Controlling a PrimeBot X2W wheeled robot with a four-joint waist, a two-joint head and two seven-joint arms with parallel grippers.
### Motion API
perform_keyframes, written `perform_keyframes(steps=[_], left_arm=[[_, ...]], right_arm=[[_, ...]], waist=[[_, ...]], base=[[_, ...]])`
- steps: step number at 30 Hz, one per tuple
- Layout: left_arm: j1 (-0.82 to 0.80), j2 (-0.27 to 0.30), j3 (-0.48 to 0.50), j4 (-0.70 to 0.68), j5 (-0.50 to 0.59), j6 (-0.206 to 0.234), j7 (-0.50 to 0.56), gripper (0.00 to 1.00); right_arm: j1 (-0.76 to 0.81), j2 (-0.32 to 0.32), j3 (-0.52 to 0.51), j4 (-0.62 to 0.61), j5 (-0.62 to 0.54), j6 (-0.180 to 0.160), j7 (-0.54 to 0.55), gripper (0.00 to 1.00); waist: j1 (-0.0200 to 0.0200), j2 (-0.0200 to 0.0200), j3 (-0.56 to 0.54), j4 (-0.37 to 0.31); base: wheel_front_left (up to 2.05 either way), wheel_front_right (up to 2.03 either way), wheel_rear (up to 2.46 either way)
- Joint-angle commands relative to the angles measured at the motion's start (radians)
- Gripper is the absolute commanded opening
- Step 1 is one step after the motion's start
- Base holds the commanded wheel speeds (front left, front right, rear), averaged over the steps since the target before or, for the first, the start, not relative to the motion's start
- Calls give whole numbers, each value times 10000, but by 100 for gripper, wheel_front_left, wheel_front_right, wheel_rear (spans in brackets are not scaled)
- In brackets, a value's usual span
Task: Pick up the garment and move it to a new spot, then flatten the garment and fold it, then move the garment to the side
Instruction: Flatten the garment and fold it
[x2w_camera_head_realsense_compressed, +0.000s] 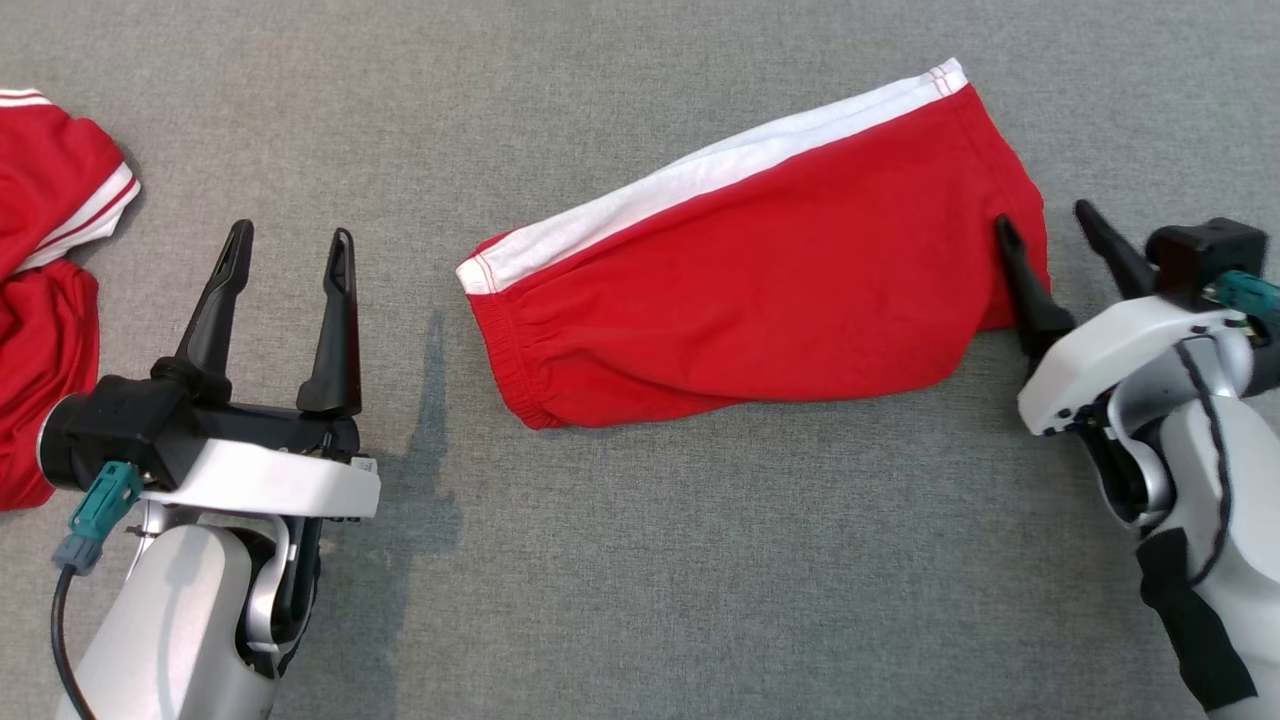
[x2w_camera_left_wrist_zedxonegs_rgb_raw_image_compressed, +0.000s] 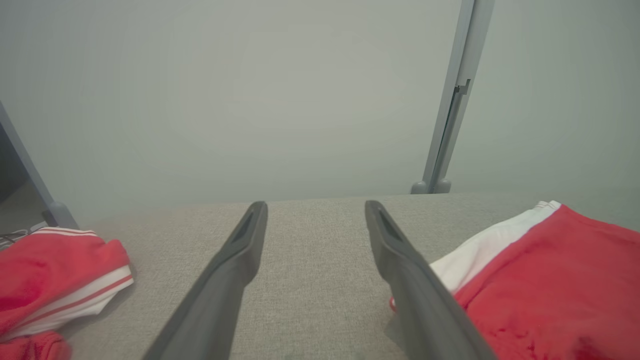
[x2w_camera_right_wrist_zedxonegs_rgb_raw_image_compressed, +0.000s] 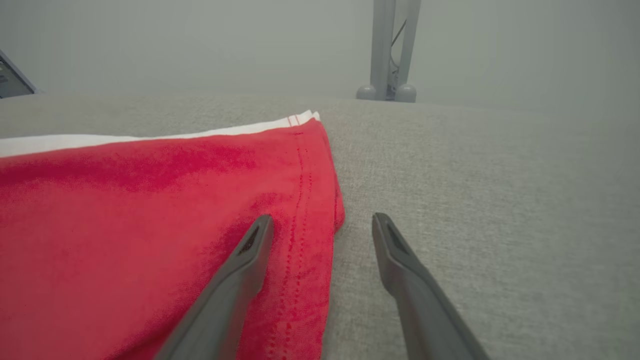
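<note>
**A:** Fingers (x2w_camera_head_realsense_compressed: 338, 300) first, head view. Left gripper (x2w_camera_head_realsense_compressed: 291, 232) at 8 o'clock is spread wide with nothing between, parked over bare grey tabletop (x2w_camera_head_realsense_compressed: 640, 600). Right gripper (x2w_camera_head_realsense_compressed: 1044, 215) at 3 o'clock is also spread: one finger over the hem end of the red garment (x2w_camera_head_realsense_compressed: 760, 290), the other off the cloth.

**B:** Garment position?

**A:** Centre out to 2 o'clock, lying flat, white stripe along the far edge, waistband toward 9. Second red garment (x2w_camera_head_realsense_compressed: 50, 250) is bunched at 9 o'clock, well apart.

**B:** Left wrist view?

**A:** Fingers apart, bare table between. Waistband corner at 4 o'clock, just beside the 5 o'clock finger. Spare garment at 8.

**B:** Right wrist view?

**A:** Fingers apart, straddling the hem edge. The 7 o'clock finger is above red cloth, the 5 o'clock one above table. Cannot tell if it's touching the cloth.

**B:** Why straddle?

**A:** My read: it's lined up to pinch that end while the left stays parked, so the piece shifts aside without unfolding. Fold looks done. The move to the side isn't.
</note>
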Motion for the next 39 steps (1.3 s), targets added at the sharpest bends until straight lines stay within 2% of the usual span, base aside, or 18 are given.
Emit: perform_keyframes(steps=[1,5,6,7,8,9,16,24,31,39], left_arm=[[-246,-35,35,32,97,-67,-46,100],[-331,-104,49,177,183,-168,-46,100],[-376,-105,73,191,200,-188,-46,100],[-408,-106,98,206,213,-211,-46,100],[-423,-108,123,224,242,-225,-46,100],[-417,-108,146,245,266,-240,-46,100],[-279,-118,298,313,341,-247,-46,100],[105,-92,470,254,364,-150,-46,100],[404,-36,488,235,312,-63,-7,100],[511,41,383,137,292,-13,151,100]], right_arm=[[-237,-52,199,375,37,2,-18,100],[-754,178,866,1446,355,2,-254,100],[-803,249,1013,1628,519,2,-318,85],[-828,312,1169,1800,650,3,-349,42],[-862,346,1290,1894,757,2,-496,8],[-882,383,1415,1983,912,3,-568,0],[-622,384,1560,1760,1632,0,-1395,0],[1068,328,666,-95,1865,0,-2042,0],[3076,515,-759,-1788,1424,0,-1686,0],[3763,811,-1569,-2464,1101,2,-1093,0]], waist=[[0,0,45,37],[0,0,113,56],[0,0,125,48],[0,0,133,34],[0,0,130,12],[0,0,126,-9],[0,0,23,-148],[0,0,-298,-446],[0,0,-611,-678],[0,0,-799,-789]], base=[[0,0,0],[0,0,0],[0,0,0],[0,0,0],[0,0,0],[0,0,0],[0,0,0],[0,0,0],[0,0,0],[0,0,0]])
